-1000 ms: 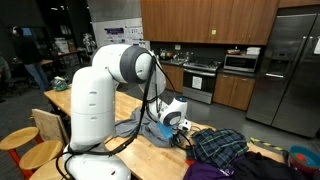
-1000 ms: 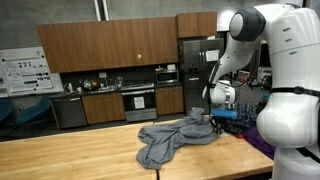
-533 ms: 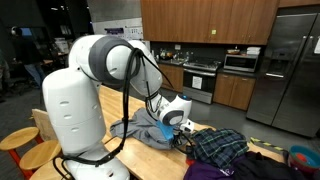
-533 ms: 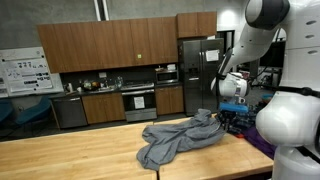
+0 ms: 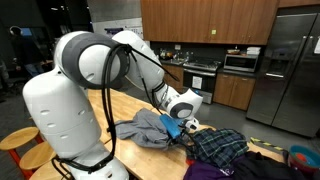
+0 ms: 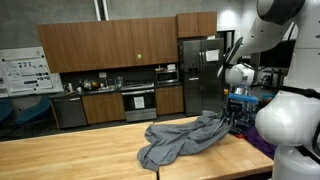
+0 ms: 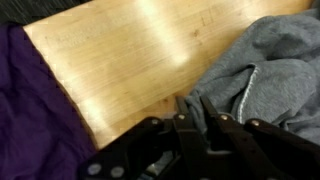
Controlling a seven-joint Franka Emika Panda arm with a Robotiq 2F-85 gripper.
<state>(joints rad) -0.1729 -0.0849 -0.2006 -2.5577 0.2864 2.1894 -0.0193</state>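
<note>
A grey hooded garment (image 5: 148,127) (image 6: 183,139) lies crumpled on the wooden table (image 5: 122,107) (image 6: 70,160). One end of it is lifted and stretched toward my gripper (image 5: 176,126) (image 6: 232,116), which is shut on the grey cloth. In the wrist view the gripper (image 7: 198,120) comes in from the bottom, its dark fingers (image 7: 186,118) pinching a fold of the grey garment (image 7: 262,75) just above the table's edge. The rest of the garment trails off to the right of that view.
A pile of clothes, plaid (image 5: 218,146) and purple (image 5: 268,167) (image 7: 28,100), lies beside the gripper at the table's end. A wooden stool (image 5: 20,143) and chair (image 5: 48,126) stand by the robot base. Kitchen cabinets, an oven (image 6: 139,101) and a fridge (image 5: 297,70) line the back wall.
The arm has risen, lifting the gripped end of the grey garment with it and stretching the cloth out. The jaws have stayed shut on the cloth.
</note>
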